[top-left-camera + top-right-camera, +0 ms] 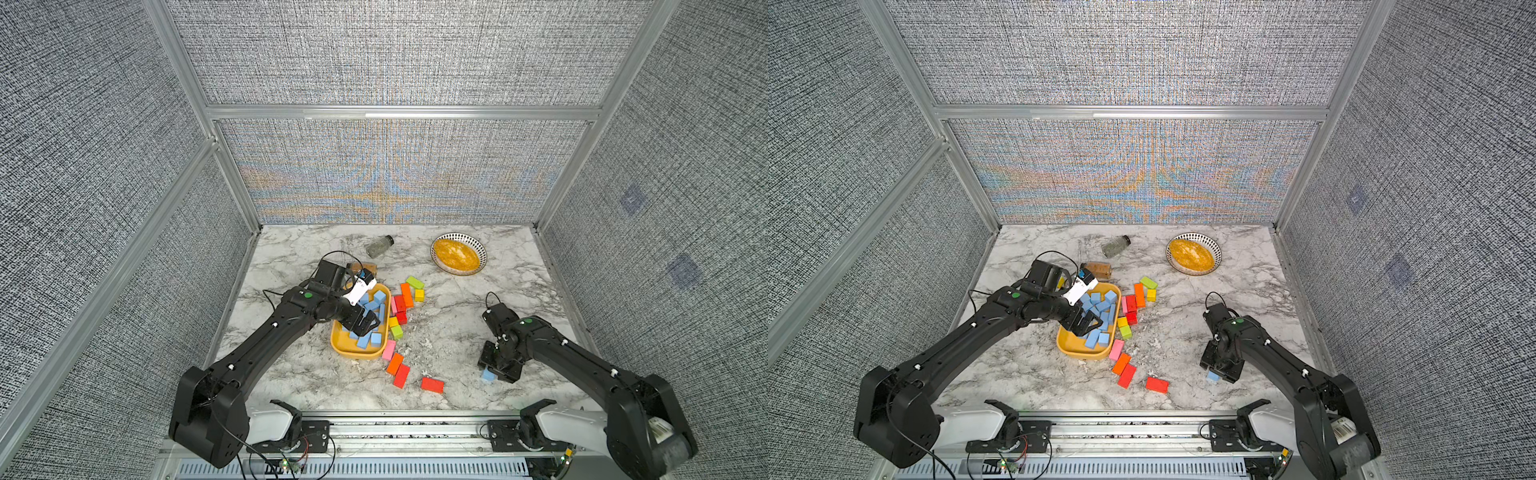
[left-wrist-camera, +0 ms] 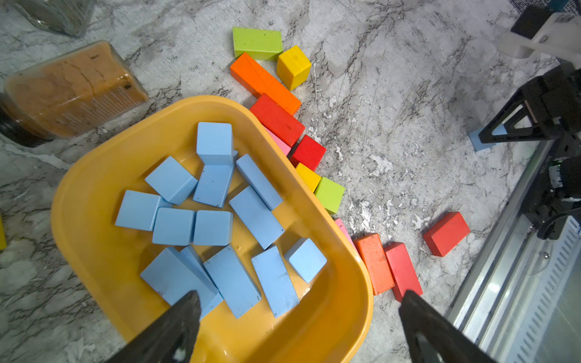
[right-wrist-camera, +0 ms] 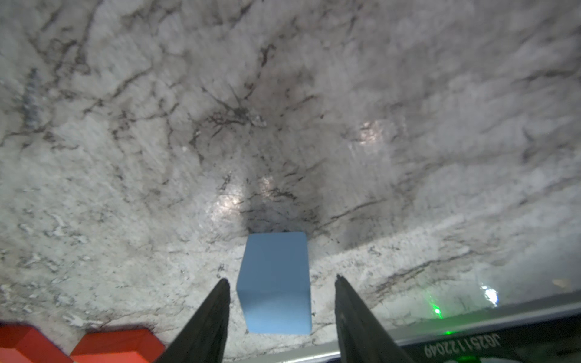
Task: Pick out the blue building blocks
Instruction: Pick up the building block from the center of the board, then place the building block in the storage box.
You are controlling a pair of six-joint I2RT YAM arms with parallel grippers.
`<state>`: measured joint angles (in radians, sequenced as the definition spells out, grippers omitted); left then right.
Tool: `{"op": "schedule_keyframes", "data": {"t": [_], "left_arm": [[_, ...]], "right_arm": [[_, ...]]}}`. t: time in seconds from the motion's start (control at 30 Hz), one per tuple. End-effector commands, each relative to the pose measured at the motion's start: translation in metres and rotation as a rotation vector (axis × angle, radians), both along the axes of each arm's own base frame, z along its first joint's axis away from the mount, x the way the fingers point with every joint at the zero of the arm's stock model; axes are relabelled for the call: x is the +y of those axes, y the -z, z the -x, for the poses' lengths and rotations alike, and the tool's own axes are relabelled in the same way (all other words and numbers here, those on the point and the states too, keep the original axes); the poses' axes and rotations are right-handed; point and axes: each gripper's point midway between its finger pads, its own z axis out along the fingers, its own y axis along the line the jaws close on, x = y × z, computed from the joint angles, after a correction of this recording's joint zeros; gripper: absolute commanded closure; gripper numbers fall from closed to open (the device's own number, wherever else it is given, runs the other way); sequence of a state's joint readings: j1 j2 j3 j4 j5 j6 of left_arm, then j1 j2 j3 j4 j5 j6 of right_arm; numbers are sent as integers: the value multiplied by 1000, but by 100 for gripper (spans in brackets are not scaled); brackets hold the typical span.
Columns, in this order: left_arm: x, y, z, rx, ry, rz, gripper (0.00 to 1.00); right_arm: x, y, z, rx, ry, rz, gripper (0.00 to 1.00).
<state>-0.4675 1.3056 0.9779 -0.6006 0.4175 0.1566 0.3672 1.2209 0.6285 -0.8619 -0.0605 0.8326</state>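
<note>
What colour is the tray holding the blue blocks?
Yellow-orange; the tray shows best in the left wrist view.

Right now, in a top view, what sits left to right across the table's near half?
Left to right: yellow tray → red block lying alone → blue block.

The tray (image 1: 341, 344) sits left of centre on the table (image 1: 457, 324), holding a heap of building blocks (image 1: 376, 301). A ragged line of other blocks (image 1: 400, 303) runs along its right side, continuing nearer. A jar (image 1: 1098, 270) lies just behind the tray, a bottle (image 1: 379, 246) farther back, a bowl (image 1: 471, 240) far right. One lone block (image 1: 488, 375) stands near right, well apart.
</note>
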Motion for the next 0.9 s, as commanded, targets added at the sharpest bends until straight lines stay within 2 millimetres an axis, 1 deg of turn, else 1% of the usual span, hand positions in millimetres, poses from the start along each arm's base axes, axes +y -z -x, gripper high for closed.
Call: {"op": "schedule_keyframes", "data": {"t": [0.0, 0.03, 0.1, 0.23, 0.3, 0.33, 0.37, 0.4, 0.47, 0.53, 0.57, 0.63, 0.73, 0.77, 0.83, 0.87], "left_arm": [[-3, -5, -4, -15, 4, 24, 0], [-3, -6, -4, -17, 3, 24, 0], [-2, -5, -4, -18, 3, 22, 0], [0, -2, -3, -17, 1, 19, 1], [0, -3, -2, -22, 4, 26, 1], [-1, -5, -2, -27, 8, 32, 1], [-3, -7, 1, -31, 34, 45, 1], [-7, -12, 8, -35, 91, 68, 1], [-16, -20, 24, -55, 216, 123, 3], [-21, -22, 32, -85, 286, 160, 4], [-22, -24, 36, -104, 323, 173, 4], [-23, -26, 41, -145, 389, 175, 5], [-23, -26, 48, -213, 501, 155, 6], [-23, -26, 51, -234, 540, 153, 6], [-23, -27, 60, -270, 634, 158, 6], [-24, -29, 62, -283, 662, 162, 6]], "right_arm": [[2, 3, -3, -6, -27, -8, 62], [4, 3, -4, -9, -34, -16, 73], [8, -2, -8, -23, -44, -35, 83], [16, -21, -23, -86, -53, -63, 91], [28, -37, -37, -146, -69, -106, 92], [40, -48, -47, -197, -88, -149, 93], [56, -61, -59, -259, -115, -207, 93], [73, -71, -69, -319, -151, -271, 93], [120, -109, -92, -494, -248, -479, 93], [156, -143, -105, -615, -294, -665, 93], [170, -154, -108, -653, -310, -741, 93], [196, -172, -110, -693, -363, -853, 93], [237, -189, -101, -694, -497, -928, 93], [249, -190, -97, -684, -537, -954, 93], [276, -185, -83, -633, -616, -1025, 93], [283, -182, -79, -610, -635, -1040, 93]]}}
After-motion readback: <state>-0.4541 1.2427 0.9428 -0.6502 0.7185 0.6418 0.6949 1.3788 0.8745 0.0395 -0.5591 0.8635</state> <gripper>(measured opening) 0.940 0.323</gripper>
